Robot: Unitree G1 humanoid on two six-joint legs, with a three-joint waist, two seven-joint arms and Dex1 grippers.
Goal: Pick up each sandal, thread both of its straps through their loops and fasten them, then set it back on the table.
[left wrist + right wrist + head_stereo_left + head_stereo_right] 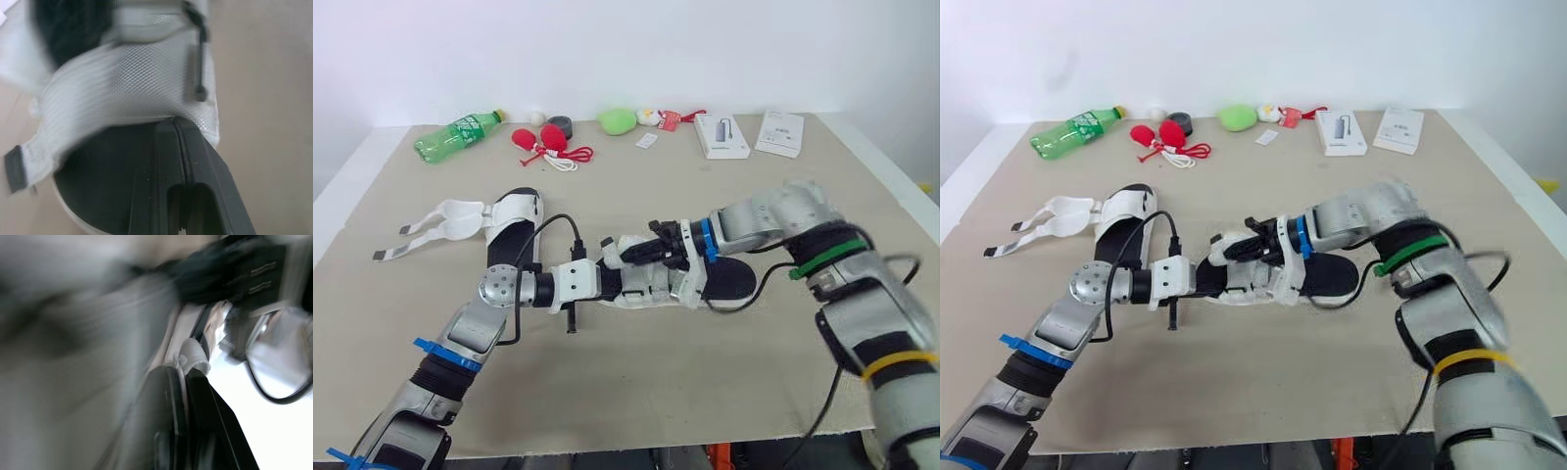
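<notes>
A black-soled sandal with white mesh straps point(729, 277) lies in the middle of the table, held between both arms. My left gripper point(613, 282) comes in from the left and is shut on the edge of a white mesh strap point(132, 83). My right gripper point(656, 253) reaches over from the right and is shut on a white strap end point(191, 356) at the sandal's top. The second sandal point(514, 230) lies to the left, untouched, with its white straps point(445, 220) spread open across the table.
Along the far edge of the table point(636, 382) lie a green bottle point(458, 135), red ball-shaped items with cord point(543, 142), a black roll point(560, 125), a green lump point(618, 120), a white box point(722, 135) and a white booklet point(779, 132).
</notes>
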